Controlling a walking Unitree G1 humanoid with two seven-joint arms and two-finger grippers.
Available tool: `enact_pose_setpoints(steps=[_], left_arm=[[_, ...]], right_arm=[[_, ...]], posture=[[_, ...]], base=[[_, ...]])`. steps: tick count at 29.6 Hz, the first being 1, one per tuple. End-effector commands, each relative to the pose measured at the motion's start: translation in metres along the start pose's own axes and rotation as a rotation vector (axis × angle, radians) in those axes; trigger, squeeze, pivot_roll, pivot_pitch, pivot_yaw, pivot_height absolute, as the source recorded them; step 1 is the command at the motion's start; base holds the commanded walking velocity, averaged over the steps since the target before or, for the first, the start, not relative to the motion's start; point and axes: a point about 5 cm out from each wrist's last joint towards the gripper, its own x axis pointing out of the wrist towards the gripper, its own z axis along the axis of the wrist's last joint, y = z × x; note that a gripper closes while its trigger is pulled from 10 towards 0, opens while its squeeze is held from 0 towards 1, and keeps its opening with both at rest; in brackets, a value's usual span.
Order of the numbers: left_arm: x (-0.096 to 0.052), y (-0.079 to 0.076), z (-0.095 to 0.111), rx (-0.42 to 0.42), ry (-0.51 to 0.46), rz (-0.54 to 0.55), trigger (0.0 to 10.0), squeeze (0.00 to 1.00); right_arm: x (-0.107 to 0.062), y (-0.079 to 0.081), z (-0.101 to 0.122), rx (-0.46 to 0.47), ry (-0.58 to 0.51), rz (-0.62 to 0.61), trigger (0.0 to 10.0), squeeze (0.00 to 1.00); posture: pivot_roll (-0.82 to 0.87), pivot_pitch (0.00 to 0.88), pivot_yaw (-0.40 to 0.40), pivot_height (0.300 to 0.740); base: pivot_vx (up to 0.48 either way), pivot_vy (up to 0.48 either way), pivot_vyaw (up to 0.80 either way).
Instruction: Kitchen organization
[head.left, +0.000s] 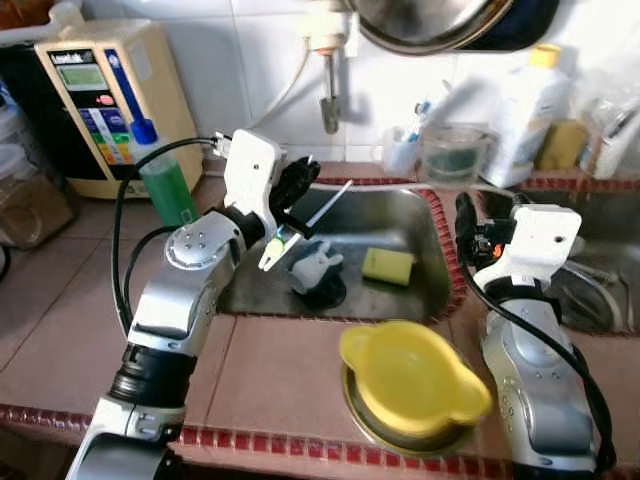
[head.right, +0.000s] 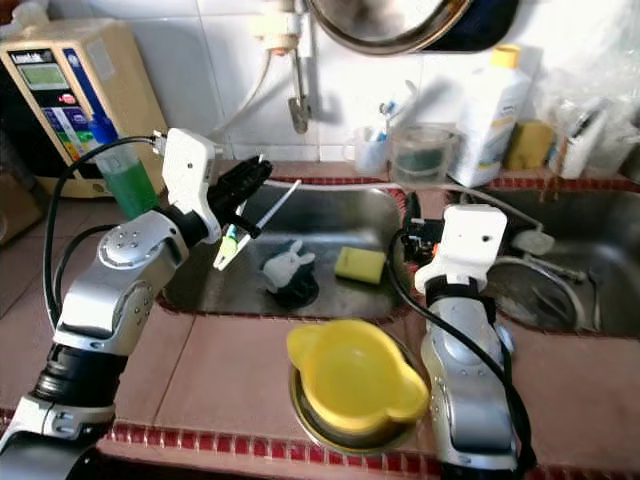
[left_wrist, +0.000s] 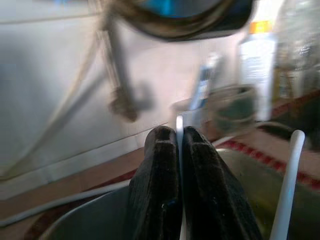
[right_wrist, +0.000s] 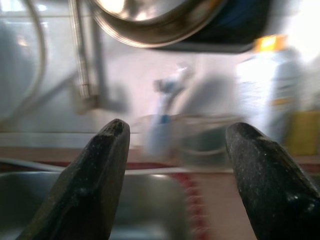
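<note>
Two claws over the sink (head.left: 440, 262) rim: left claw (head.left: 300, 185) gripping a pair of joined chopsticks, right claw (head.left: 466, 215) spread.

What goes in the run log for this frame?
left gripper: shut on thin white joined chopsticks, above steel sink | right gripper: open | yellow plastic bowl: on counter

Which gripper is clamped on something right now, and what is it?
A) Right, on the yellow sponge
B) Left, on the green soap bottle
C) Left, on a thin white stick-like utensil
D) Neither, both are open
C: the left gripper has its fingers shut on a thin white utensil above the sink, while the right gripper is open.
</note>
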Motion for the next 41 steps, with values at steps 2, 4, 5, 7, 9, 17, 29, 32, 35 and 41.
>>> enact_pose_setpoints(steps=[2,4,5,7,9,17,29,32,35,41], left_arm=[[0.001,-0.001,0.004,0.014,-0.017,-0.015,10.0,0.00],[0.001,-0.001,0.004,0.024,-0.013,-0.032,10.0,0.00],[0.002,-0.001,0.005,0.033,-0.012,-0.039,10.0,0.00],[0.003,-0.001,0.005,0.045,-0.007,-0.058,10.0,0.00],[0.005,-0.001,0.005,0.061,0.001,-0.080,10.0,0.00],[0.012,0.000,0.003,0.087,0.024,-0.123,10.0,0.00],[0.019,-0.002,-0.007,0.132,0.057,-0.200,10.0,0.00],[0.019,-0.003,-0.012,0.142,0.074,-0.217,10.0,0.00],[0.021,-0.004,-0.015,0.148,0.081,-0.230,10.0,0.00],[0.027,-0.008,-0.020,0.155,0.090,-0.255,10.0,0.00]], right_arm=[[0.000,0.001,0.003,-0.008,-0.005,0.011,10.0,0.00],[-0.002,0.002,0.002,-0.003,0.006,0.030,10.0,0.00],[-0.003,0.003,0.002,0.000,0.011,0.042,10.0,0.00],[-0.008,0.007,0.001,0.010,0.030,0.088,10.0,0.00],[-0.014,0.011,0.000,0.013,0.051,0.128,10.0,0.00],[-0.029,0.020,-0.003,0.038,0.113,0.236,10.0,0.00],[-0.050,0.029,-0.004,0.031,0.185,0.401,10.0,0.00],[-0.055,0.030,-0.004,0.043,0.197,0.427,10.0,0.00],[-0.057,0.029,-0.004,0.051,0.207,0.441,10.0,0.00],[-0.061,0.028,0.000,0.107,0.217,0.453,10.0,0.00]], posture=[[-0.13,0.000,0.063,0.703],[-0.14,0.000,0.065,0.703],[-0.14,0.000,0.065,0.703],[-0.14,0.000,0.068,0.703],[-0.15,0.005,0.071,0.703],[-0.17,0.017,0.085,0.703],[-0.18,0.029,0.098,0.703],[-0.19,0.030,0.101,0.703],[-0.19,0.029,0.102,0.703],[-0.21,0.030,0.108,0.703]], base=[[0.000,0.000,0.00],[0.000,0.000,0.00],[0.000,0.000,0.00],[0.000,0.000,0.00],[0.000,0.000,0.00],[0.000,0.000,0.00],[0.000,0.000,0.00],[0.000,0.000,0.00],[0.000,0.000,0.00],[0.000,0.000,0.00]])
